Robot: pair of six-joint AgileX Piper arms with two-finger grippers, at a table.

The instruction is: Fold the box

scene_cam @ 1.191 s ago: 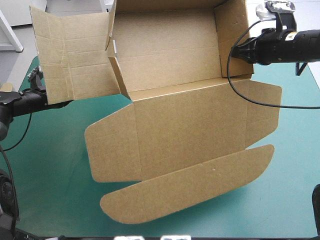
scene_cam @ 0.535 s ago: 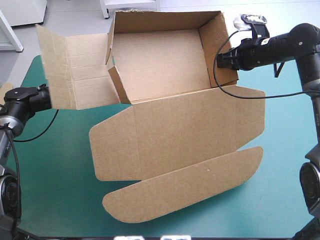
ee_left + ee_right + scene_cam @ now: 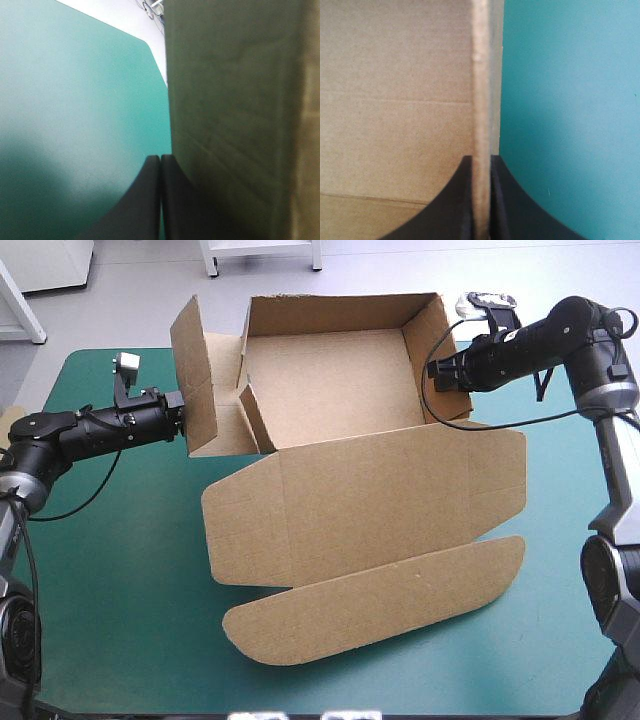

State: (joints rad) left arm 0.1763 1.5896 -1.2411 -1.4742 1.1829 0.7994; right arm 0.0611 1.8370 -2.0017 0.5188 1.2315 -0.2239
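The brown box (image 3: 330, 380) lies open on the teal-green cover, back wall and right wall (image 3: 425, 335) raised. Its lid (image 3: 380, 500) and rounded front flap (image 3: 380, 605) lie flat toward the near edge. The left wall panel (image 3: 200, 380) stands tilted upright. My left gripper (image 3: 183, 422) presses its outer face low down, and in the left wrist view the gripper (image 3: 160, 160) is shut with the board (image 3: 235, 100) beside it, not between the fingers. My right gripper (image 3: 435, 370) is shut on the right wall's top edge (image 3: 481, 75), which runs between the gripper's (image 3: 481, 162) two fingers.
A small inner tab (image 3: 255, 420) leans inward at the box's left front corner. A sliver of more board (image 3: 9, 417) shows at the table's left edge. Bare teal-green cover (image 3: 110, 570) lies left of the lid, with more cover (image 3: 570, 570) to the right.
The left panel, earlier spread out to the left, has swung upright as my left gripper moved right against it. The box has shifted, and my right gripper moved with the right wall.
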